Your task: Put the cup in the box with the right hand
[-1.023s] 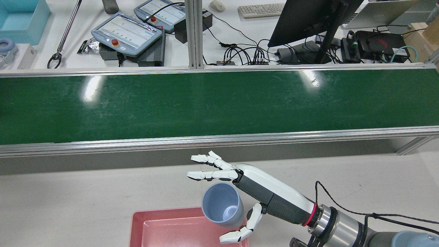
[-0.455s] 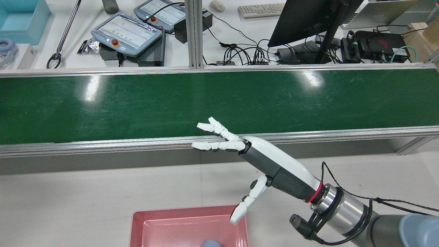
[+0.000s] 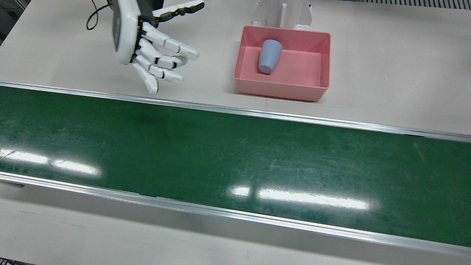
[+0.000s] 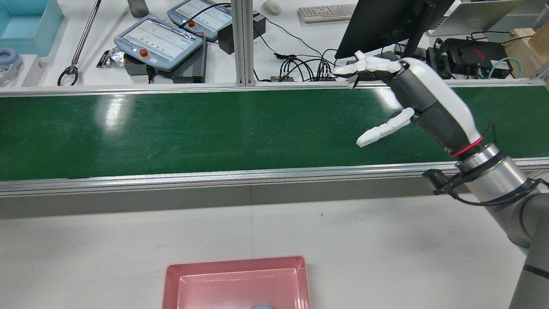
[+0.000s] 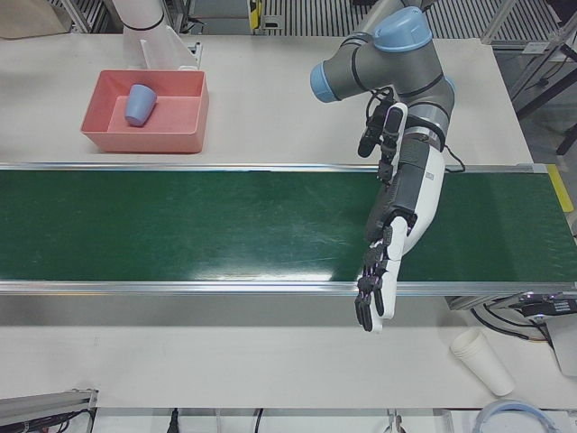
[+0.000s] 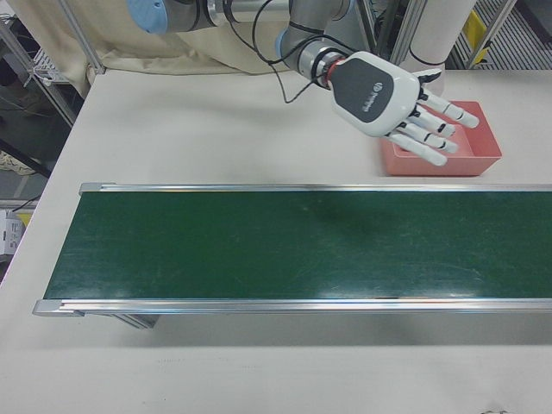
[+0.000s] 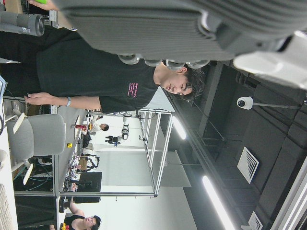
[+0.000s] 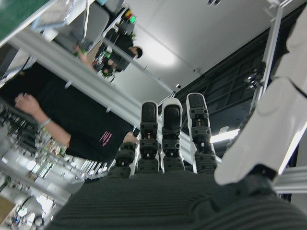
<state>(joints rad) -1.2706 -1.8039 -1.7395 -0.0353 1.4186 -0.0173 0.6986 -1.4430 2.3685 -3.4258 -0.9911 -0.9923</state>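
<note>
The grey-blue cup point(image 3: 269, 57) lies on its side inside the pink box point(image 3: 281, 92), near the box's back wall. It also shows in the left-front view point(image 5: 139, 104), and only its edge shows in the rear view point(image 4: 262, 307). My right hand point(image 3: 147, 44) is open and empty with its fingers spread. It is raised over the green belt, well off to the side of the box point(image 4: 171, 279) in the rear view point(image 4: 403, 90). My left hand point(image 5: 397, 225) is open and empty, stretched out above the belt.
The green conveyor belt point(image 3: 235, 158) with metal rails runs across the table between the box and the operators' side. A paper cup point(image 5: 482, 361) lies beyond the belt's front rail. Teach pendants point(image 4: 158, 40), cables and a monitor stand past the belt.
The right hand let go of the cup over the box, and the cup dropped in. The open hand then rose and swung away to the right, out over the belt.
</note>
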